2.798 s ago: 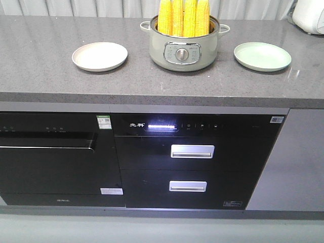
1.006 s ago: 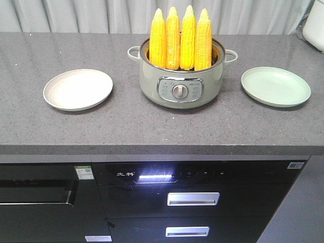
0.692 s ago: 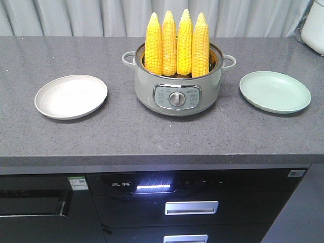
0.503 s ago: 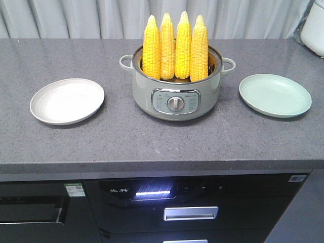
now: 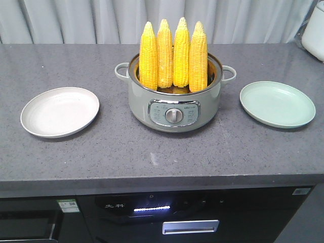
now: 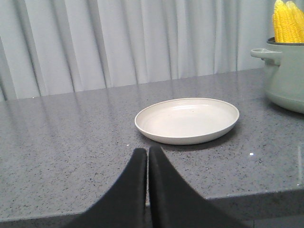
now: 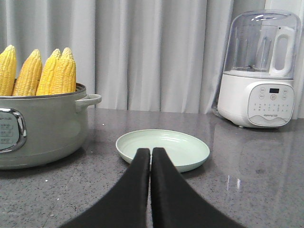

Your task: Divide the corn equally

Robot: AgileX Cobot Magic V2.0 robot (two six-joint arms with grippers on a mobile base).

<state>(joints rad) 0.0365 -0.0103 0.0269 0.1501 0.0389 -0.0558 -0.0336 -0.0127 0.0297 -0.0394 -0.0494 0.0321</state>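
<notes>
Exterior front-facing view: the corn (image 5: 173, 53) is four husked yellow cobs standing upright, side by side, pale tips up, inside a sage-green electric pot (image 5: 174, 98). The pot sits at the middle of a speckled grey countertop (image 5: 152, 152), with its control dial (image 5: 173, 115) facing the camera and a small loop handle on each side. A cream plate (image 5: 59, 111) lies flat on the counter to the robot's left of the pot, and a mint-green plate (image 5: 277, 104) lies flat to its right. Both are bare and well apart from the pot. A pale pleated curtain (image 5: 76, 20) hangs behind the counter. Neither arm shows in this view.

In the left wrist view, the left gripper (image 6: 147, 153) sits low at the near edge of the counter, its two black fingers pressed together with nothing between them (only a thin seam divides them). It points toward the cream plate, which lies just ahead. The pot's handle and the tips of the cobs show at the right edge.

In the right wrist view, the right gripper (image 7: 150, 152) is likewise closed tight and empty, aimed at the mint-green plate. The pot with its cobs stands to the left. A white blender (image 7: 261, 71) with a clear jug stands further back on the right.
</notes>
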